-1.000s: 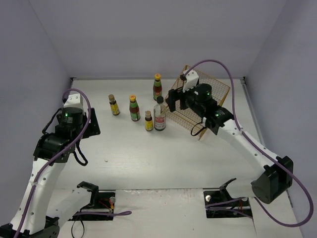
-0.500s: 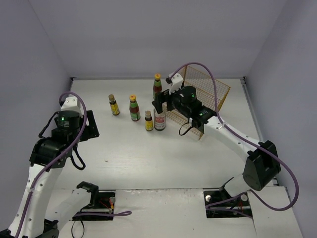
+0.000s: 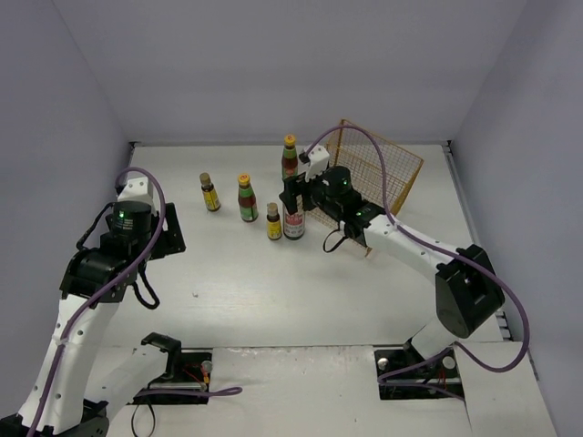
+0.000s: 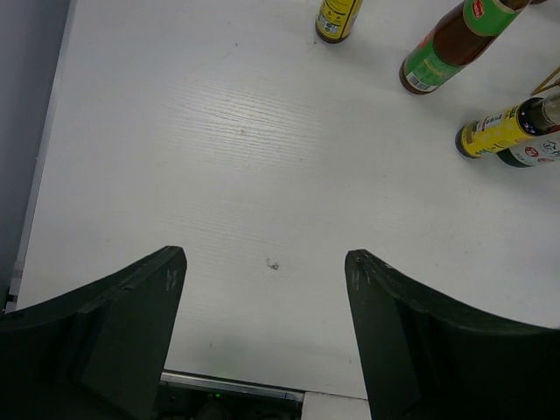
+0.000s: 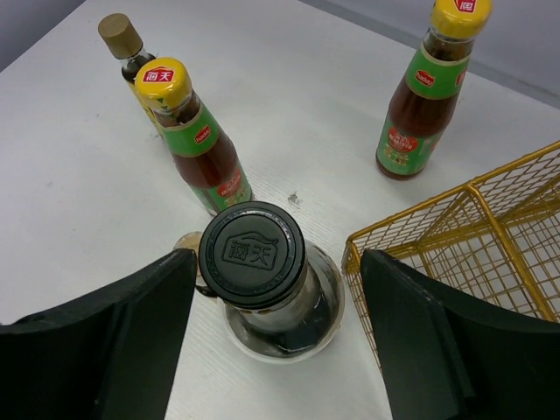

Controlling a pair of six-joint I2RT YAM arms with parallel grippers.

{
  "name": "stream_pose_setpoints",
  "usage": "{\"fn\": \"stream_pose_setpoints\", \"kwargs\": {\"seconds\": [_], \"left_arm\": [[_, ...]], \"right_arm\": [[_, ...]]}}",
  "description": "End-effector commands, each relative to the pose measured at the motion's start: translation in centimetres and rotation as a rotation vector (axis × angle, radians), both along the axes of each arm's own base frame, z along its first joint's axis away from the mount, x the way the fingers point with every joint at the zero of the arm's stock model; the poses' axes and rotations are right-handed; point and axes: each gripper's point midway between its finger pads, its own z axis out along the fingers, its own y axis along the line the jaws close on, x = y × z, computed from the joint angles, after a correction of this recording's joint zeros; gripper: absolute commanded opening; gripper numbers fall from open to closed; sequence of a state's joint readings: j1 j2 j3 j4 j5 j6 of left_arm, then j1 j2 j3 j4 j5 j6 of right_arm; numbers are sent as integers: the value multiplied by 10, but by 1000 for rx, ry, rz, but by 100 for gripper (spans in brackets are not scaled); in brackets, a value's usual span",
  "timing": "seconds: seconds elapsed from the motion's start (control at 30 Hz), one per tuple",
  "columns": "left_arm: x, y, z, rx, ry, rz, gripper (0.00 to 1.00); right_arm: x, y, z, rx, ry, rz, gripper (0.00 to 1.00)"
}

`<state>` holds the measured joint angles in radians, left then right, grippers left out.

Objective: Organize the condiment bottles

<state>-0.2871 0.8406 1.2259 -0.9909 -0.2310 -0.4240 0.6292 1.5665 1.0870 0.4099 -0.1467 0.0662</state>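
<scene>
Tall bottle's writing: the tall clear bottle [image 5: 252,254] has a black cap embossed with the characters 海天 inside a framed badge. In the left wrist view its white label shows a red mark too small to read.
Orange caps: the nearer dark bottle [image 5: 199,149] carries a red sticker with white 海天 on its cap. The farther dark bottle [image 5: 420,96] has a similar red sticker, cut off by the frame edge. Both wear green labels with a small red oval, print unreadable.
Short bottles: both have yellow labels with illegible print. One short bottle [image 3: 210,193] stands at the left end of the group, and the other short bottle [image 3: 273,223] is just beside the tall one.
Bottle and right tool: the right tool [image 5: 271,302] reaches in from the right, tilted well over, at the tall clear bottle's top, with one finger on each side of the cap.
Right tool opening: spread wide and gripping nothing. A gap shows at the right finger, while the left finger's edge sits at the cap's rim and contact is unclear.
Left tool: the left tool [image 4: 262,297] is spread wide and holds nothing, over bare worktop [image 4: 219,157]. The bottles are well apart from it.
Basket: the gold wire basket [image 5: 490,254] is just beside the tall bottle.
</scene>
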Motion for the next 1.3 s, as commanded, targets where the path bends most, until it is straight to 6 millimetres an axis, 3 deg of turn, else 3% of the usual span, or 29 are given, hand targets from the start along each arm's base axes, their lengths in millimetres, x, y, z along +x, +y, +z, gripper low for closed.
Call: {"fn": "stream_pose_setpoints", "kwargs": {"seconds": [0.0,0.07,0.17,0.27,0.37,0.47,0.53,0.57,0.63,0.67,0.7,0.77,0.8,0.87,0.97,1.07,1.27], "left_arm": [[7,-3,9,-18,-40,1,73],[6,-3,9,-18,-39,1,73],[6,-2,10,-15,-41,5,73],[7,-2,11,-16,-47,6,73],[8,-3,12,-19,-53,5,73],[10,-4,12,-23,-52,0,73],[11,-5,13,-25,-53,-2,73],[12,-6,13,-27,-54,-5,73],[13,-8,14,-32,-55,-10,73],[15,-9,14,-34,-58,-12,73],[15,-9,13,-35,-56,-15,73],[18,-12,13,-42,-52,-23,73],[18,-14,13,-47,-52,-29,73],[20,-15,12,-49,-47,-34,73],[23,-18,13,-55,-46,-43,73],[25,-19,12,-55,-45,-44,73],[29,-22,6,-55,-28,-52,73]], "right_arm": [[11,13,31,78,-114,14,73],[12,14,33,87,-128,19,68],[12,12,36,87,-154,11,44],[10,8,49,87,-185,11,14],[5,1,72,87,-215,5,0],[-5,-6,114,85,-285,16,0],[-11,-10,129,68,-288,23,0],[-13,-13,157,88,-327,20,0],[-17,-18,173,64,-331,21,0],[-20,-21,201,86,-371,16,0],[-22,-24,207,77,-369,13,0],[-25,-29,225,79,-390,4,0],[-26,-34,249,95,-428,-13,0],[-25,-41,266,96,-453,-35,0],[-21,-60,308,122,-527,-103,0],[-4,-85,327,124,-562,-178,0],[35,-144,344,140,-606,-329,0]]}}
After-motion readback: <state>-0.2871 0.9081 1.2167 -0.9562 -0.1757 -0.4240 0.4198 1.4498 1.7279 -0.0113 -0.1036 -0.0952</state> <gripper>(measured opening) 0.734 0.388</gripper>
